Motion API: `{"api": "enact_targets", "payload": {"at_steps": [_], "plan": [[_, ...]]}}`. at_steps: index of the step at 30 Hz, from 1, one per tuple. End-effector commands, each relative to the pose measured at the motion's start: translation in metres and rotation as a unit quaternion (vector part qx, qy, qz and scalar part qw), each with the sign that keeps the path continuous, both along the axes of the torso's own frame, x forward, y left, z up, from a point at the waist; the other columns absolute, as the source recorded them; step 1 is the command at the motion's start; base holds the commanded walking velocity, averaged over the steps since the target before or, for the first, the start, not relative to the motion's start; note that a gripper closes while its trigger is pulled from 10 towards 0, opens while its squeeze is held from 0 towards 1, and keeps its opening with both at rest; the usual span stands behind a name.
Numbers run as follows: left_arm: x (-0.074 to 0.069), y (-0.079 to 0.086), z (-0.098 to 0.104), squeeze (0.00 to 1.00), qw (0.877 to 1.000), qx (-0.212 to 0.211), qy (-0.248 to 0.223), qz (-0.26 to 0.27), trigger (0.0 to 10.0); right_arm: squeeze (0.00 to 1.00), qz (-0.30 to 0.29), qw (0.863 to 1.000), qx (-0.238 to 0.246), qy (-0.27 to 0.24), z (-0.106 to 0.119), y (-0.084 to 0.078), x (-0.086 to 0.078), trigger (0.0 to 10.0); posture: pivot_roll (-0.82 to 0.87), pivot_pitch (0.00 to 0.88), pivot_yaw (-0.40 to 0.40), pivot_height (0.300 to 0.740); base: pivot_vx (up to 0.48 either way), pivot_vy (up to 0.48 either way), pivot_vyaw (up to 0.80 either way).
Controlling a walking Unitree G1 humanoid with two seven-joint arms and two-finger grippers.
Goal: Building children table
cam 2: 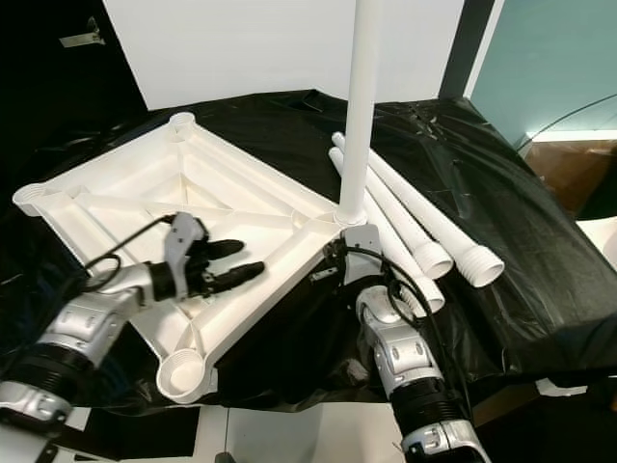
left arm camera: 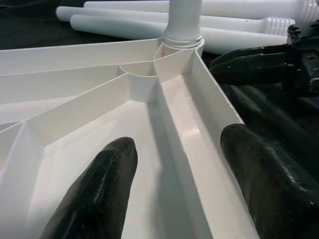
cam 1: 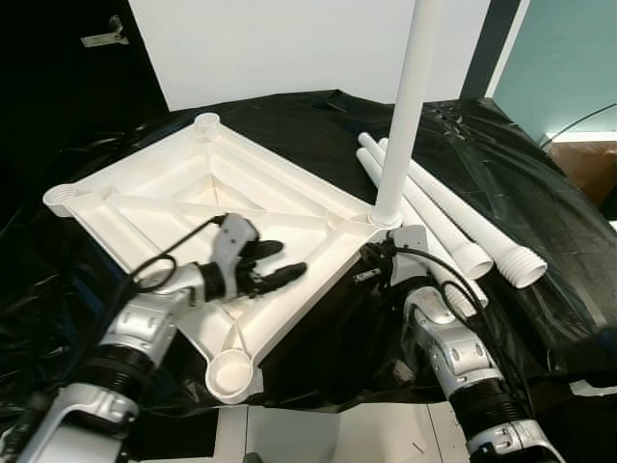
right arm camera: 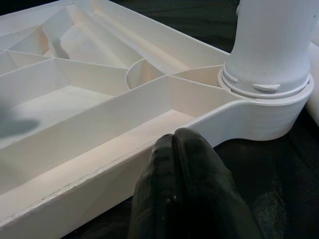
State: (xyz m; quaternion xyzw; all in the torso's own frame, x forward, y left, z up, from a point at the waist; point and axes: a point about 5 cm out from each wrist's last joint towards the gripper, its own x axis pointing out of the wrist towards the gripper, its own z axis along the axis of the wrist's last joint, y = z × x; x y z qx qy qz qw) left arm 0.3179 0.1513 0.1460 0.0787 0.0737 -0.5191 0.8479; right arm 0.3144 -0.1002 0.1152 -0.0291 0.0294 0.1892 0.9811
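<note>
A white plastic table top (cam 1: 193,183) lies upside down on a black sheet, ribs facing up. One white leg (cam 1: 405,116) stands upright in its right corner socket (right arm camera: 266,94). The near corner socket (cam 1: 231,371) is hollow. Three loose white legs (cam 1: 463,227) lie side by side to the right of the table top. My left gripper (cam 1: 289,258) is open, hovering over the ribbed underside near the front edge, with one finger (left arm camera: 99,189) on each side of a rib. My right gripper (right arm camera: 173,142) is shut on nothing, just outside the table's rim below the upright leg.
The black sheet (cam 1: 540,289) covers the whole work surface and sags over its front edge. A white panel (cam 1: 289,48) stands behind. Two more hollow sockets sit at the far (cam 1: 207,122) and left (cam 1: 63,198) corners. Pale floor (cam 1: 318,434) shows below.
</note>
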Motion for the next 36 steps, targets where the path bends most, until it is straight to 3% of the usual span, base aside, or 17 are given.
{"api": "enact_targets", "payload": {"at_steps": [1, 6, 17, 28, 29, 32, 36], "plan": [[-0.009, 0.009, -0.007, 0.03, 0.993, 0.033, 0.041, -0.109, 10.0, 0.0, 0.019, 1.0, 0.002, 0.003, -0.001, 0.008, -0.004, 10.0, -0.1, 0.028, 0.038, 0.74, 0.0, 0.0, 0.0], [-0.01, 0.025, -0.005, 0.0, 0.988, 0.078, 0.055, -0.122, 10.0, 0.0, 0.014, 1.0, 0.005, 0.003, -0.001, 0.007, -0.005, 10.0, -0.1, 0.025, 0.043, 0.74, 0.0, 0.0, 0.0], [-0.013, 0.023, -0.006, 0.0, 0.984, 0.08, 0.068, -0.142, 10.0, 0.0, 0.007, 1.0, 0.009, 0.003, 0.0, 0.007, -0.005, 10.0, -0.1, 0.027, 0.045, 0.74, 0.0, 0.0, 0.0], [0.01, 0.044, 0.002, 0.0, 0.995, 0.081, 0.047, -0.029, 10.0, 0.0, 0.008, 1.0, 0.008, 0.007, -0.002, 0.009, -0.008, 10.0, -0.1, 0.031, 0.044, 0.74, 0.0, 0.0, 0.0], [0.013, 0.049, -0.003, 0.0, 0.993, 0.102, 0.053, -0.003, 10.0, 0.0, 0.008, 1.0, 0.008, 0.007, -0.003, 0.009, -0.008, 10.0, -0.1, 0.033, 0.046, 0.74, 0.0, 0.0, 0.0], [0.012, 0.053, -0.007, 0.0, 0.991, 0.119, 0.058, 0.01, 10.0, 0.0, 0.006, 1.0, 0.008, 0.008, -0.003, 0.008, -0.008, 10.0, -0.11, 0.033, 0.048, 0.74, 0.0, 0.0, 0.0], [0.009, 0.055, -0.008, 0.0, 0.992, 0.108, 0.058, 0.018, 10.0, 0.0, 0.002, 1.0, 0.008, 0.008, -0.004, 0.007, -0.009, 10.0, -0.11, 0.032, 0.049, 0.74, 0.0, 0.0, 0.0]]}}
